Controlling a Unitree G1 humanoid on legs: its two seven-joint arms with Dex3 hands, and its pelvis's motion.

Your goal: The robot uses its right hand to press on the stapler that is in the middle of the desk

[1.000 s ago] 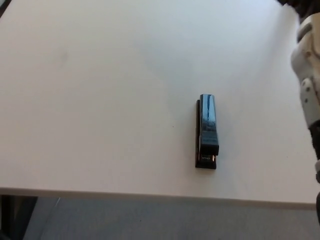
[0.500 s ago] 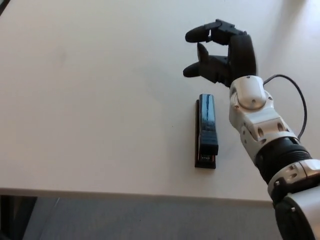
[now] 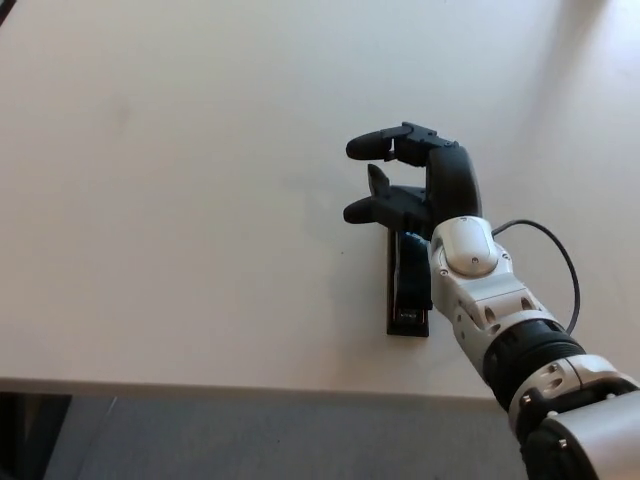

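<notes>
right hand (image 3: 415, 185) now lower in the picture and a little further left than half a second ago, no longer up beyond the far end of the stapler (image 3: 409, 285) but directly over that far end, covering it. fingers (image 3: 375, 146) spread and curled, pointing toward picture left, with an open gap between upper finger and the lower one, holding nothing. possibly touching the stapler's top with the palm or wrist, though hard to tell from this angle whether in contact or just above. stapler itself unmoved across all three moments: dark, long and narrow, lying flat on the white desk (image 3: 180, 200), lengthwise away from the robot, right of centre and near the front edge; only its near half visible now, the rest hidden under the hand and the white forearm (image 3: 480, 290). forearm stretched in from the lower right corner, much more of it over the desk than a second ago, when only a sliver of white arm showed at the right border. thin black cable (image 3: 560, 260) looping off the wrist on the right. left hand not in view. strip of grey floor (image 3: 250, 440) below the desk edge, same as before.
</notes>
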